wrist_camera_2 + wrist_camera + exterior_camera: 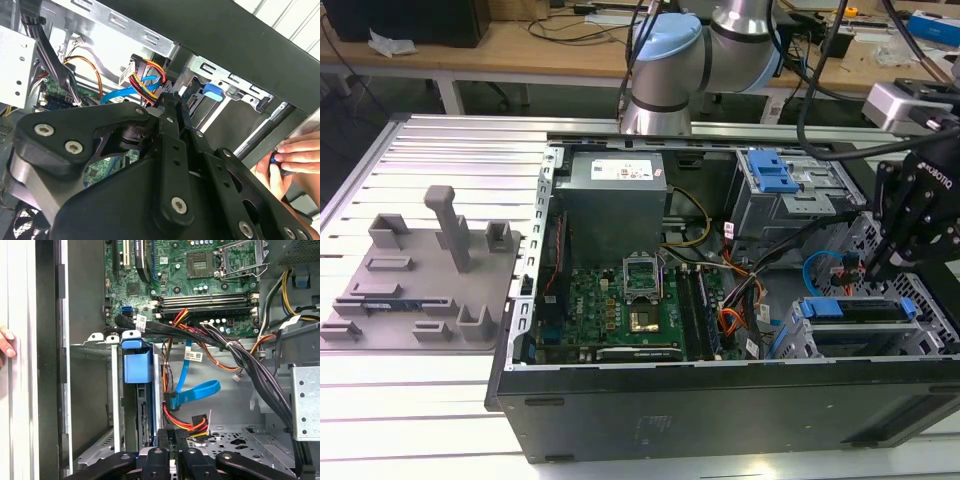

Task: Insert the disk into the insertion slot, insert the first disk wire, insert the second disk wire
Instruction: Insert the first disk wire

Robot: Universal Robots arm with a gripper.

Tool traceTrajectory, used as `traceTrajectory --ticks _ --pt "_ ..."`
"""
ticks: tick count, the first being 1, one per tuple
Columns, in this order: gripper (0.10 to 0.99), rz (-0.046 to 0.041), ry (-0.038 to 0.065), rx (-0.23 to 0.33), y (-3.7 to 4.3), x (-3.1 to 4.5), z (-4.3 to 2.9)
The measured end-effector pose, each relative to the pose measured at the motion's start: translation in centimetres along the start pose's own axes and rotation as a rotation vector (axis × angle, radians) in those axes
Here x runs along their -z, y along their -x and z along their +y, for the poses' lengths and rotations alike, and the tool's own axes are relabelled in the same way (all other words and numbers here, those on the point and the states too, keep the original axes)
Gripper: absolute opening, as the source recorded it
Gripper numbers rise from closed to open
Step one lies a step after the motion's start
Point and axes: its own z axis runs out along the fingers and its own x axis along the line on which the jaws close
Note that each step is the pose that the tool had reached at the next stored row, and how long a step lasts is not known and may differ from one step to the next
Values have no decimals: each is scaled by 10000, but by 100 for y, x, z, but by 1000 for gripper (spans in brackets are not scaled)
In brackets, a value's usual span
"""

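The black end effector (875, 262) hangs inside an open black sheet-metal computer case (720, 400) that lies on a ribbed aluminium desk (420, 140). In both wrist views its two slim, flat fingers (164, 440) are drawn nearly together with only a narrow gap. I cannot tell whether anything is pinched between them. The disk (860, 308), in its glossy bright blue plastic carrier, sits seated in the insertion slot (790, 340). This is a low grey perforated metal bay at the exterior view's right end of the case. In the first wrist view, a flat blue ribbon cable (197, 392) curls in a loop just beside the disk's end. A black plug on red, orange and yellow wires (195, 421) lies close to the fingertips. The green circuit board (620, 300), with its square socket, fills the middle of the case. A person's hands are beyond the outer edge of the case.
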Motion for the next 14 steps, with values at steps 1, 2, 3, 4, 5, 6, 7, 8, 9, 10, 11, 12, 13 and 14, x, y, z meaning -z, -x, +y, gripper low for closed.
traceTrajectory --ticks 1,2,3,4,5,6,7,8,9,10,11,12,13,14 --pt "165 -4 -52 -5 -2 -1 5" --pt "165 -11 -154 -18 -3 -2 17" --pt "165 -11 -192 -23 -4 -2 27" --pt "165 -13 -215 -27 -9 -3 38" --pt "165 -15 -220 -27 -14 -4 43" --pt "165 -18 -220 -25 -18 -4 42" --pt "165 -18 -220 -25 -18 -4 42" --pt "165 -18 -220 -25 -18 -5 43" --pt "165 -19 -220 -26 -19 -5 43" --pt "165 -17 -221 -27 -23 -5 43" --pt "165 -17 -220 -28 -32 -6 42" --pt "165 -19 -217 -31 -44 -8 42" --pt "165 -19 -211 -48 -61 -10 41" --pt "165 -20 -205 -77 -67 -11 41"
